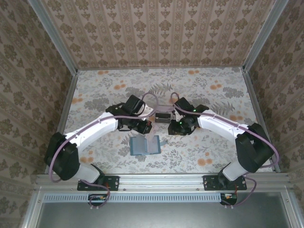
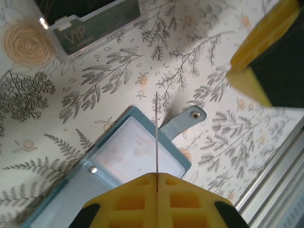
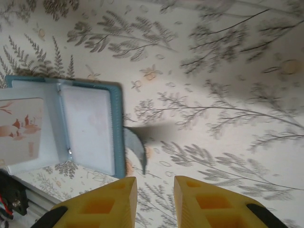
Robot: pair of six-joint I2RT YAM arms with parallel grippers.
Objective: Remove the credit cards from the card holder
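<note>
On the left, our left gripper (image 2: 156,176) has its yellow jaws pressed together on a thin credit card (image 2: 156,133), which we see edge-on against the card holder (image 2: 183,124). The teal holder lies open on the floral table (image 3: 228,95), near its front edge, between our two arms. Beyond it sits a clear plastic case (image 2: 102,21) with a dark VIP card (image 2: 71,38) inside. On the right, our right gripper (image 3: 155,184) hovers with jaws apart, nothing between them.

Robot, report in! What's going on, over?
Left gripper shut on thin card, edge-on. Right gripper open, empty. Teal-blue folding wallet lies open below. Nothing blocking.
</note>
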